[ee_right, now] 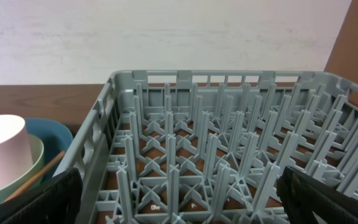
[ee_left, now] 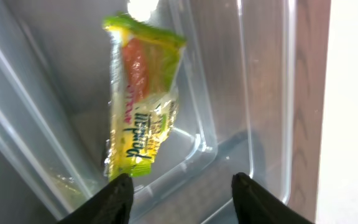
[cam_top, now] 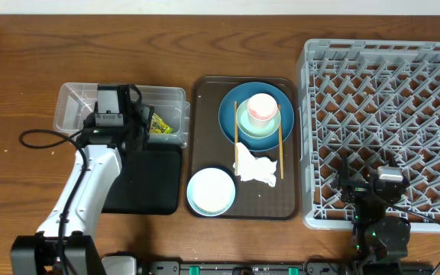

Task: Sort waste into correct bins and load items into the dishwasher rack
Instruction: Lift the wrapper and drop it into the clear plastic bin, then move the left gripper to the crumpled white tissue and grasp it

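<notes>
The yellow-green snack wrapper [cam_top: 159, 125] [ee_left: 140, 93] lies inside the clear tub [cam_top: 75, 103] [ee_left: 260, 118]. My left gripper [cam_top: 132, 128] [ee_left: 182, 198] is open and empty just above the tub, the wrapper beyond its left finger. The black tray [cam_top: 155, 183] sits in front of the tub. The dark-blue plate [cam_top: 228, 114] carries the pale-green bowl [cam_top: 243, 122], the white-pink cup [cam_top: 261, 108] and two chopsticks [cam_top: 281, 145]. The white napkin [cam_top: 254, 169] and the light-blue bowl [cam_top: 211, 191] lie nearer. My right gripper [cam_top: 373, 187] [ee_right: 179, 199] is open over the grey rack [cam_top: 434, 114] [ee_right: 229, 124].
The brown serving tray [cam_top: 201, 145] holds the dishes and napkin between the bins and the rack. A few pale grains lie on it near the napkin. The plate, bowl and cup edge show at the left of the right wrist view [ee_right: 5, 155].
</notes>
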You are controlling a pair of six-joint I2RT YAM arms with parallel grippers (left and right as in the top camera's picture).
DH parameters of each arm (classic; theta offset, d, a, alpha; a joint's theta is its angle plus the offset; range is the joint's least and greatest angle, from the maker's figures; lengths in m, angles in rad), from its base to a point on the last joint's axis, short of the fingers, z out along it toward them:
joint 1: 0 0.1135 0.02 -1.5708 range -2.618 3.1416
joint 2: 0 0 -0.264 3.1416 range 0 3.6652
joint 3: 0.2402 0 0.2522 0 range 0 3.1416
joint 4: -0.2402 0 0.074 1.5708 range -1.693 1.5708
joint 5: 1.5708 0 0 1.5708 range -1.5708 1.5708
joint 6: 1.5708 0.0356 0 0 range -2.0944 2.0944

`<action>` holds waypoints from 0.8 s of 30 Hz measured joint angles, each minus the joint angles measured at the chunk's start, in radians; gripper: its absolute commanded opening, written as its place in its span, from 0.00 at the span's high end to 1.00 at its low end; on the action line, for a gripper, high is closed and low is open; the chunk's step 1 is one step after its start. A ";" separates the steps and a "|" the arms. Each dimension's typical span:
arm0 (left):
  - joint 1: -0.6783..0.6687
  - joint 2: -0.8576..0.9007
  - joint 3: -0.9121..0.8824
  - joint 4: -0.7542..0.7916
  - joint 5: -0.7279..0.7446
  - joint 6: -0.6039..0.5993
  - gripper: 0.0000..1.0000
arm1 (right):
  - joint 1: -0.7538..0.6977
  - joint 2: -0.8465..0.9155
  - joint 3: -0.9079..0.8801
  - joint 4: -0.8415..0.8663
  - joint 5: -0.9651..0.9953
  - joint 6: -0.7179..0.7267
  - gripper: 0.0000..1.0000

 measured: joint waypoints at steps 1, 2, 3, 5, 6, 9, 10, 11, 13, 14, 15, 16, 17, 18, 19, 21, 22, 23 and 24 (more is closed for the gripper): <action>0.000 -0.002 0.000 0.008 0.001 0.005 0.44 | 0.000 0.000 0.000 0.000 0.000 0.000 0.01; 0.000 -0.006 0.000 0.017 0.002 0.013 0.44 | 0.000 0.000 0.000 0.000 0.000 0.000 0.01; 0.000 -0.012 0.000 0.026 0.006 0.027 0.43 | 0.000 0.000 0.000 0.000 0.000 0.000 0.01; 0.000 -0.036 0.000 0.037 0.015 0.061 0.43 | 0.000 0.000 0.000 0.000 0.000 0.000 0.01; 0.000 -0.050 0.000 0.037 0.024 0.078 0.43 | 0.000 0.000 0.000 0.000 0.000 0.000 0.01; 0.000 -0.126 0.000 0.038 0.080 0.160 0.43 | 0.000 0.000 0.000 0.000 0.000 0.000 0.01; 0.000 -0.158 0.000 0.036 0.108 0.196 0.43 | 0.000 0.000 0.000 0.000 0.000 0.000 0.01; -0.001 -0.182 0.000 0.030 0.129 0.223 0.44 | 0.000 0.000 0.000 0.000 0.000 0.000 0.01; -0.010 -0.243 0.000 -0.006 0.177 0.291 0.44 | 0.000 0.000 0.000 0.000 0.000 0.000 0.01; -0.018 -0.272 0.000 -0.034 0.197 0.318 0.44 | 0.000 0.000 0.000 0.000 0.000 0.000 0.01; -0.029 -0.298 0.000 -0.068 0.213 0.345 0.44 | 0.000 0.000 0.000 0.000 0.000 0.000 0.01; -0.049 -0.328 0.000 -0.122 0.226 0.375 0.44 | 0.000 0.000 0.000 0.000 0.000 0.000 0.01; -0.064 -0.348 0.000 -0.156 0.238 0.397 0.44 | 0.000 0.000 0.000 0.000 0.000 0.000 0.01; -0.088 -0.370 0.000 -0.192 0.246 0.424 0.45 | 0.000 0.000 0.000 0.001 0.000 0.000 0.01; -0.115 -0.389 0.000 -0.227 0.251 0.451 0.49 | 0.000 0.000 0.000 0.000 0.000 0.000 0.01; -0.170 -0.418 0.000 -0.289 0.261 0.497 0.56 | 0.000 0.000 0.000 0.000 0.000 0.000 0.01; -0.203 -0.428 0.000 -0.318 0.261 0.520 0.58 | 0.000 0.000 0.000 0.001 0.000 0.000 0.01; -0.242 -0.436 0.000 -0.350 0.256 0.544 0.59 | 0.000 0.000 0.000 0.001 0.000 0.000 0.01; -0.272 -0.440 0.000 -0.374 0.249 0.557 0.60 | 0.000 0.000 0.000 0.000 0.000 0.000 0.01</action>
